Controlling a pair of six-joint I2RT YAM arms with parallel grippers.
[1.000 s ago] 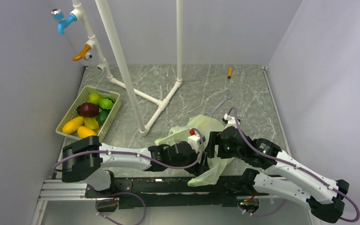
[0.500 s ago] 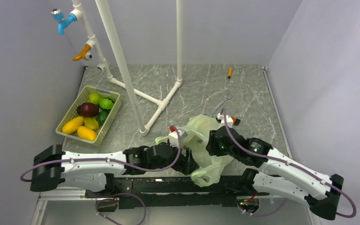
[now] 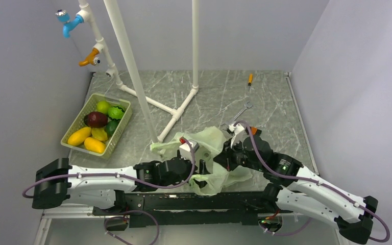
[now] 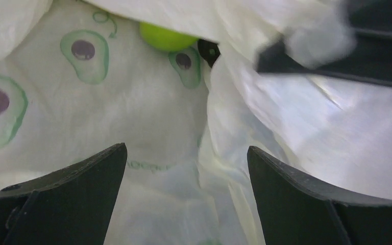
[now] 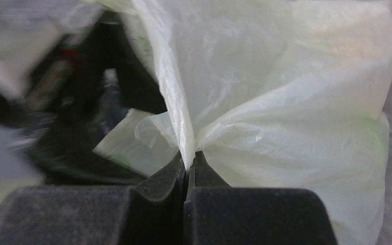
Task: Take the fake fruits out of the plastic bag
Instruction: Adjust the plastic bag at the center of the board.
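Beyond the spread jaws of the left gripper, shows only a sliver of green fruit under a fold of the plastic bag, hides the rest of its inside, and blurs the dark arm left of the pinched jaws of the right gripper.

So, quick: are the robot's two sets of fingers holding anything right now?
Left gripper: open, holding nothing, facing the plastic bag.
Right gripper: shut, pinching a fold of the plastic bag.
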